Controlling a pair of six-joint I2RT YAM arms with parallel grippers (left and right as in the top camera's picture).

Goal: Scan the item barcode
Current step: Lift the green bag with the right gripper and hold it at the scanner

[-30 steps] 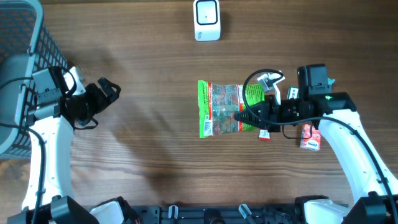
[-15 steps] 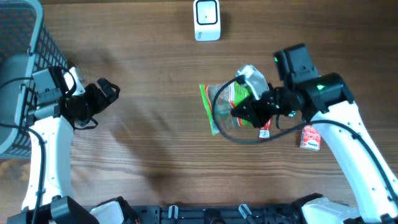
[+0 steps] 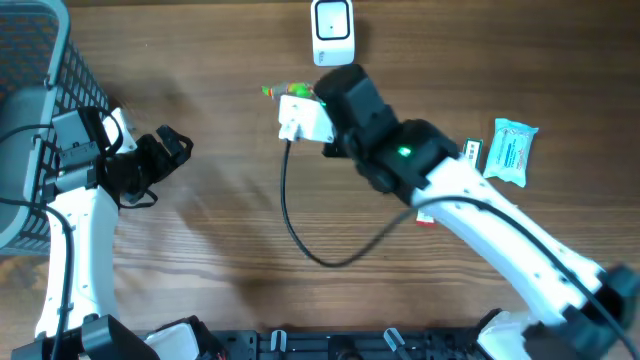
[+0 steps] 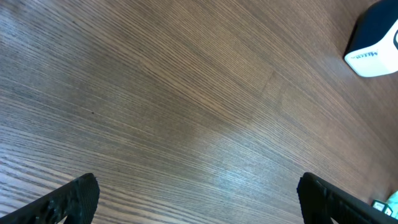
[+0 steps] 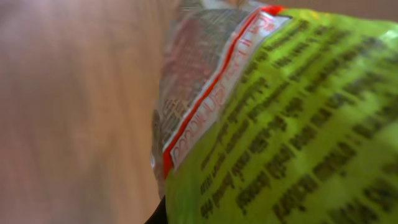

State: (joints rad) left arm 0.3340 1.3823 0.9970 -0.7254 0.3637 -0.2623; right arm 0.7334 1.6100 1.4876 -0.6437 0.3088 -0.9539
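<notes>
The item is a green snack bag (image 5: 292, 130) with black print and a red-edged clear panel; it fills the right wrist view, blurred and held up off the table. From overhead only a green sliver of the bag (image 3: 273, 92) shows past the raised right arm (image 3: 400, 155), just below and left of the white scanner (image 3: 332, 30). The right gripper's jaws are hidden behind the bag, shut on it. My left gripper (image 3: 170, 148) hangs open at the left over bare wood, its fingertips (image 4: 74, 199) wide apart with nothing between them. The scanner (image 4: 376, 37) shows at that view's top right.
A grey wire basket (image 3: 30, 120) stands at the far left edge. A teal packet (image 3: 510, 150) and a small white label-like item (image 3: 472, 155) lie at the right. A black cable (image 3: 300, 230) loops down from the right wrist across the table's middle.
The right arm has lifted the green bag off the middle of the table and swung it up and left, close to the scanner. The left arm has stayed still.
</notes>
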